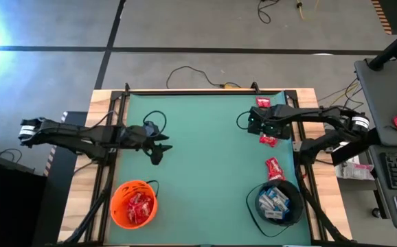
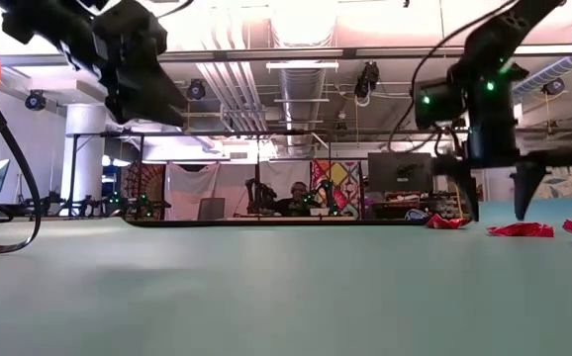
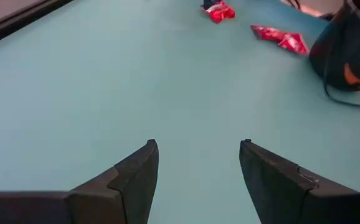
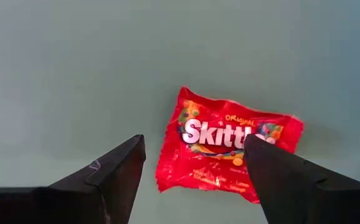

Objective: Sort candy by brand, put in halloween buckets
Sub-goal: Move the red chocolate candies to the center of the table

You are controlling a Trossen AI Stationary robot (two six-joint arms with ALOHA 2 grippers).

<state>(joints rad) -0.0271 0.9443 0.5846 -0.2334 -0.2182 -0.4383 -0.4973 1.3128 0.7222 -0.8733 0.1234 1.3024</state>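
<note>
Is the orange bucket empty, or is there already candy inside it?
Not empty. The high view shows the orange bucket standing upright with several red-wrapped candies lying inside it.

Red candy wrapper (image 4: 227,149), white "Skittles" lettering, small "ORIGINAL" above it

2 halloween buckets stand on the counter (image 1: 205,130): 1 orange bucket (image 1: 134,204) heaped with red packets and 1 black bucket (image 1: 275,203) holding blue-and-white ones, too heaped to count. 4 red Skittles packets lie loose: (image 1: 263,102), (image 1: 268,140), (image 1: 274,168). 2 arms reach in.
</note>
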